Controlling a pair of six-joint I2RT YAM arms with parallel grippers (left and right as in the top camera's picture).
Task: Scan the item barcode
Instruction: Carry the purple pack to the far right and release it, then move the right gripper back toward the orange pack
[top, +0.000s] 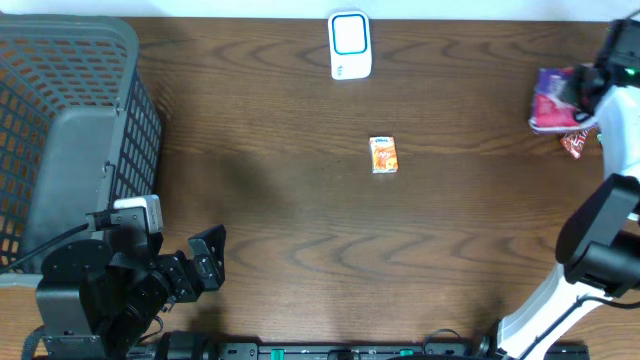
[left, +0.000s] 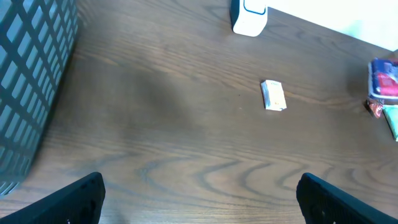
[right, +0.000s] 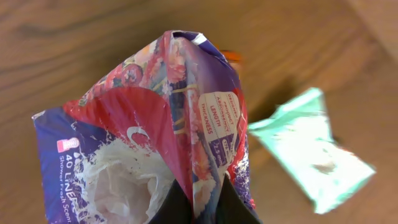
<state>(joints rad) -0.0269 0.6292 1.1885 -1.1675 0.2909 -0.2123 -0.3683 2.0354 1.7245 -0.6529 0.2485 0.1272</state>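
Observation:
My right gripper (right: 194, 202) is shut on the edge of a purple and red plastic packet (right: 155, 143), pinching a fold of it between dark fingers. Overhead, that packet (top: 553, 100) sits at the table's far right under the right gripper (top: 585, 85). A white scanner with a blue face (top: 349, 45) stands at the back centre, also seen in the left wrist view as the scanner (left: 249, 15). A small orange box (top: 383, 154) lies mid-table. My left gripper (top: 210, 258) is open over bare wood at the front left, holding nothing.
A grey mesh basket (top: 60, 130) fills the left side. A mint green packet (right: 311, 149) lies on the wood beside the held packet, and a small red packet (top: 574, 145) lies near it at the right edge.

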